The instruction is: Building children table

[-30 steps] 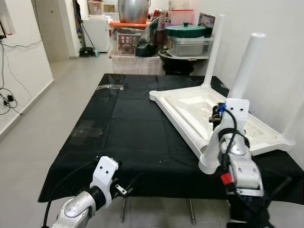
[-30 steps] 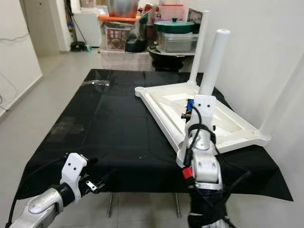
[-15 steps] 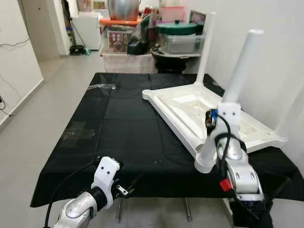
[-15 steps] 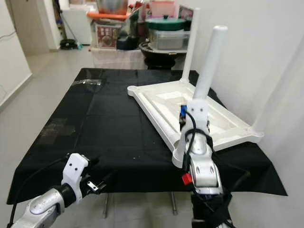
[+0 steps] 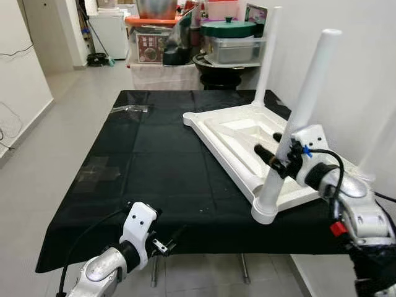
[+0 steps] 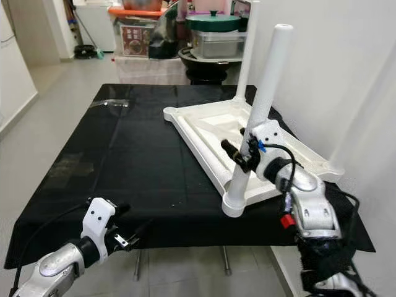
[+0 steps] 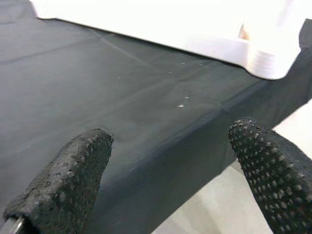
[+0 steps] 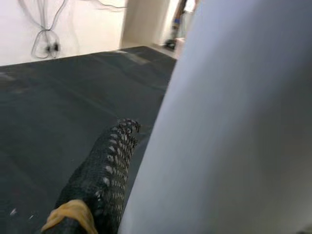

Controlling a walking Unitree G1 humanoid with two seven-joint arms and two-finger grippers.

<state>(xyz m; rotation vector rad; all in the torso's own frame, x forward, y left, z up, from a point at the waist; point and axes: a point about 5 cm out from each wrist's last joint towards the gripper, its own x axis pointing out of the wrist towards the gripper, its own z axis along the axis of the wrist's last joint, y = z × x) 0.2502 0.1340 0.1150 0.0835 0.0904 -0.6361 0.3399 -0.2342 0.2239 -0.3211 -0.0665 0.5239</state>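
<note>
Left eye view: the white children's table [image 5: 247, 133] lies upside down on the black-covered table [image 5: 154, 161], its top flat on the cloth and its legs pointing up. The near leg [image 5: 297, 127] stands at the corner closest to the robot, leaning slightly away to the right, its long axis close to vertical.

The right gripper [image 5: 275, 154] sits low on this leg, its 2 black fingers spread to either side of the white tube. One finger [image 8: 105, 170] shows in the right wrist view lying right against the leg's pale surface. The pictures do not show clearly whether the fingers press the tube or only bracket it.

The right arm is the near one by far. The left gripper [image 5: 170, 240] is raised near the front edge of the cloth, well apart from the leg, fingers [image 7: 73, 175] spread wide and holding nothing.

Since the leg runs upward, any seating or twisting move would likely have to follow that vertical axis, down into the corner socket [image 5: 265, 213].
</note>
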